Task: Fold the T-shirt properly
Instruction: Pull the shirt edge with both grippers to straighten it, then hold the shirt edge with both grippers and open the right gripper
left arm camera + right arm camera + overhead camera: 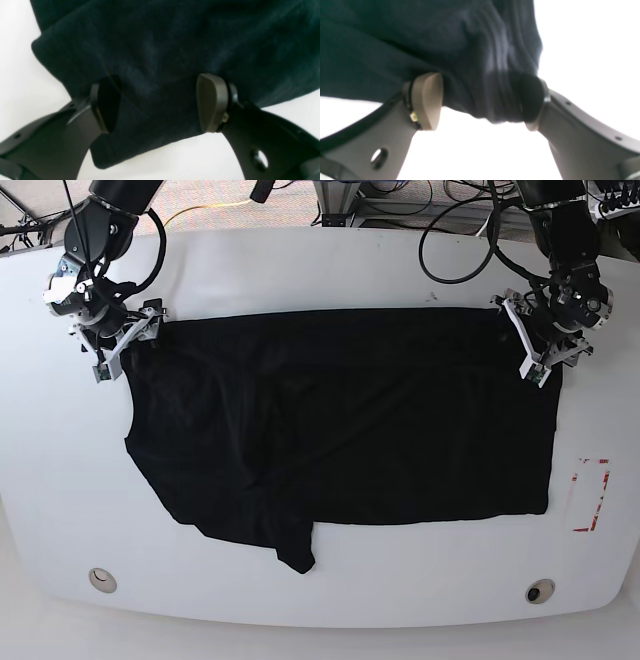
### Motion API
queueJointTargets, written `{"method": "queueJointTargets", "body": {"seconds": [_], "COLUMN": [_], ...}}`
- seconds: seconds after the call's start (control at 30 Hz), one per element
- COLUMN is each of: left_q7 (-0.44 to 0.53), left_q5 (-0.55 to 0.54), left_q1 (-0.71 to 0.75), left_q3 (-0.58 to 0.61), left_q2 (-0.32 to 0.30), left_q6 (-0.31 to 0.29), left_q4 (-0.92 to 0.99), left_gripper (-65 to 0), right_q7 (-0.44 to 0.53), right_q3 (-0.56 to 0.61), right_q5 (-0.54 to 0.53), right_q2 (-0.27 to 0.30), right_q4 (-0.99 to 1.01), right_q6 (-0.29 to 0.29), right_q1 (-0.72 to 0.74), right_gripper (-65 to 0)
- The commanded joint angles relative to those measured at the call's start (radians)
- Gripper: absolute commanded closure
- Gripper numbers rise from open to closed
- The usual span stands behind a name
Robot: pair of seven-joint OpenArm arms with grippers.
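T-shirt (340,420), plain black, soft matte fabric, lying spread across white table (300,260), one side bunching into a drooping flap at the near edge. Left gripper (157,102) standing wide apart, straddling a cloth corner, not pinching. Right gripper (482,100) likewise parted around bunched fabric, apparently closing. Risking cloth snagging on a pad and dragging the top edge crooked. Sleeves and collar hiding, black-on-black; wrist views blurring.

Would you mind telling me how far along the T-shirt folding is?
Done: the plain black T-shirt lies across the white table, one flap folded over. In hand: the left gripper and right gripper stand open at its far corners. Left: the bunched hem and remaining folds.
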State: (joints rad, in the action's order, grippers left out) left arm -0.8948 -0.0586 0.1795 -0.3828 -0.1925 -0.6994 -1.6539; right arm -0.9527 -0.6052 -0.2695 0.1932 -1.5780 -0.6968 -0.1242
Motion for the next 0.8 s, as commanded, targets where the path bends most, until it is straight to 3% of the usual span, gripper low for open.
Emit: {"method": "queueJointTargets", "body": {"seconds": [0.0, 0.13, 0.2, 0.27, 0.6, 0.77], "left_q7": [-0.007, -0.007, -0.007, -0.007, -0.008, -0.010], "left_q5": [0.013, 0.013, 0.015, 0.015, 0.013, 0.013], "left_q1": [-0.004, 0.001, 0.004, 0.027, 0.137, 0.231], "left_q3": [0.000, 0.000, 0.000, 0.002, -0.002, -0.002], "left_q2": [-0.008, -0.008, -0.019, -0.037, -0.069, -0.071], "left_q6": [0.001, 0.001, 0.001, 0.001, 0.001, 0.001], "left_q4": [0.013, 0.027, 0.030, 0.030, -0.068, -0.136], "left_gripper": [-43.9, -41.3, -37.9, -34.9, -34.4, -34.4], "right_q7": [0.002, 0.002, -0.004, -0.004, -0.007, -0.084], "right_q3": [-0.003, -0.003, -0.003, -0.003, -0.032, -0.112], "right_q5": [-0.007, -0.007, -0.007, -0.007, -0.007, -0.007], "right_q2": [0.016, 0.015, 0.013, 0.013, 0.007, -0.019], "right_q4": [0.004, 0.008, 0.003, -0.006, -0.203, -0.262], "right_q6": [-0.001, -0.001, -0.001, -0.001, -0.001, -0.001], "right_q1": [0.011, 0.010, 0.007, -0.021, -0.185, -0.246], "right_gripper": [-33.9, -12.0, -6.0, -5.2, -4.9, -4.9]}}
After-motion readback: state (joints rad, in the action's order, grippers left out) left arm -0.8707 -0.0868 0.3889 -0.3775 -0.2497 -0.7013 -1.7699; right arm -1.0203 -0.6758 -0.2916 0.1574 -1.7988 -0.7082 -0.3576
